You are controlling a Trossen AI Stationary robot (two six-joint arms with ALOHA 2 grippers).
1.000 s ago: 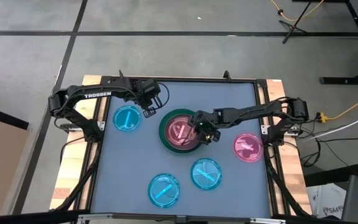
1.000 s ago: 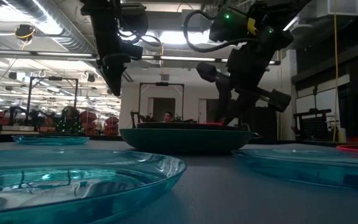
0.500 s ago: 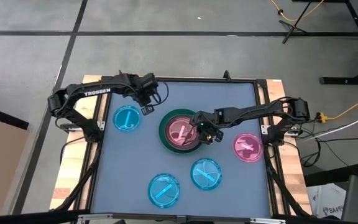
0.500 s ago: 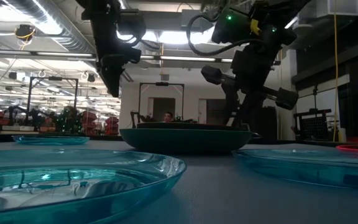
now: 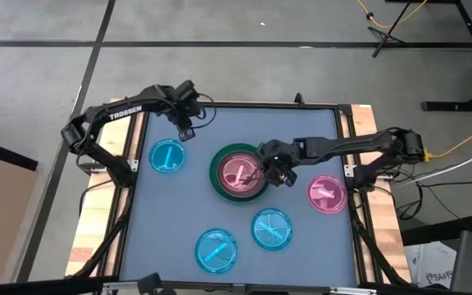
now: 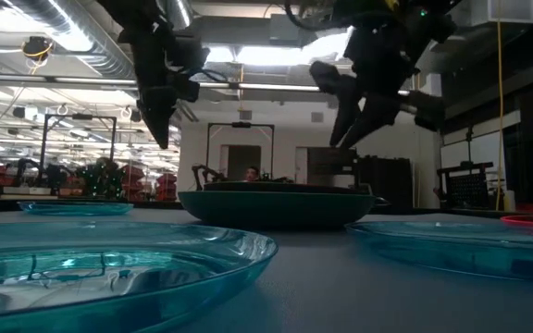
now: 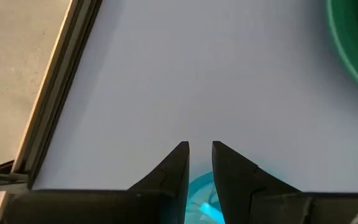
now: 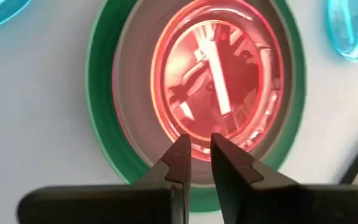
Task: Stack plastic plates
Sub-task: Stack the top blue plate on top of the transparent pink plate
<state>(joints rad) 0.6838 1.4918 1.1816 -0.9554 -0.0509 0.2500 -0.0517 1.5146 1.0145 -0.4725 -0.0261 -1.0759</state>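
Two grippers (image 8: 196, 144) seemingly empty above plates (image 5: 239, 171)

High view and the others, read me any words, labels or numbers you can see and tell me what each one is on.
"TROSSEN": white letters on the left arm, readable in the high view.
The right arm shows no lettering that can be made out.
The low view's background room has nothing legible, and neither wrist view shows any text.

You have a stack of plates (image 5: 238, 171) mid-table. One single plate (image 5: 167, 155) lies to its left, another (image 5: 327, 193) to its right. Two more plates (image 5: 271, 229) sit on the near side.
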